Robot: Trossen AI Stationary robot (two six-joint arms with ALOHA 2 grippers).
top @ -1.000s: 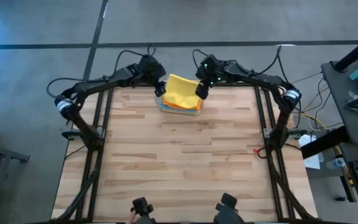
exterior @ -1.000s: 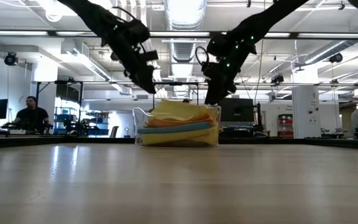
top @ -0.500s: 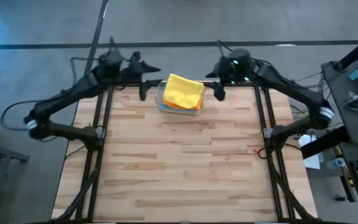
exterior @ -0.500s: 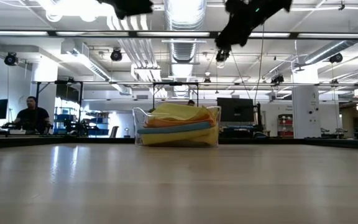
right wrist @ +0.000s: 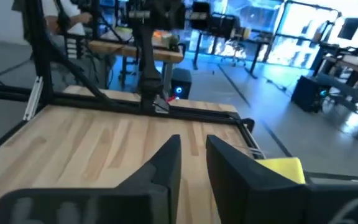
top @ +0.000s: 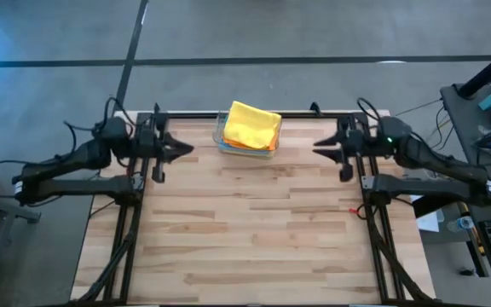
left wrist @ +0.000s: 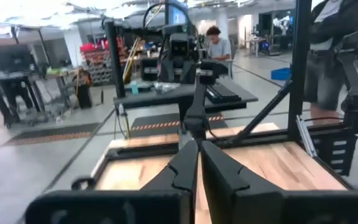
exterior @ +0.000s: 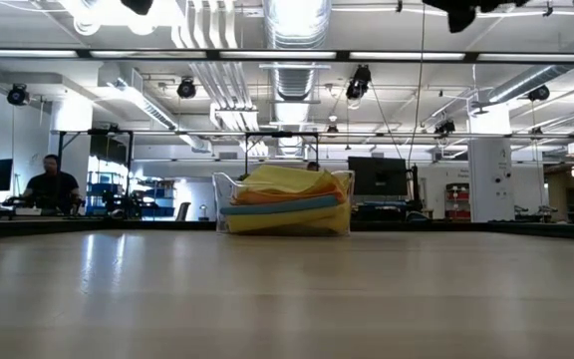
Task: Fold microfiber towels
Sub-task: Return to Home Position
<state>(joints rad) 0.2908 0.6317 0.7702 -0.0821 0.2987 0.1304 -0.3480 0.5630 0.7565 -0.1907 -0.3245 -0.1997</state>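
A stack of microfiber towels [top: 250,125] lies in a clear plastic bin [top: 219,139] at the middle of the table's far edge. A yellow towel is on top. The low view shows orange, light blue and yellow layers [exterior: 285,202] under it. My left gripper [top: 183,149] hangs shut over the table's left side, pointing level toward the right and touching nothing. My right gripper [top: 319,144] hangs over the right side, pointing level toward the left. Its fingers stand a narrow gap apart [right wrist: 193,146] with nothing between them. A yellow towel corner [right wrist: 284,167] shows beside it.
The wooden tabletop [top: 245,222] stretches bare from the bin to the near edge. Black frame posts [top: 135,183] [top: 366,183] stand along both sides. A desk with equipment [top: 484,119] is off the right edge. People [exterior: 50,184] sit in the room beyond.
Both grippers have drawn back from the bin at the far edge. The left went up and toward the table's left edge, the right up and toward the right edge, and both came somewhat nearer. Each tipped from slanting down to level. The towels and bin stayed still.
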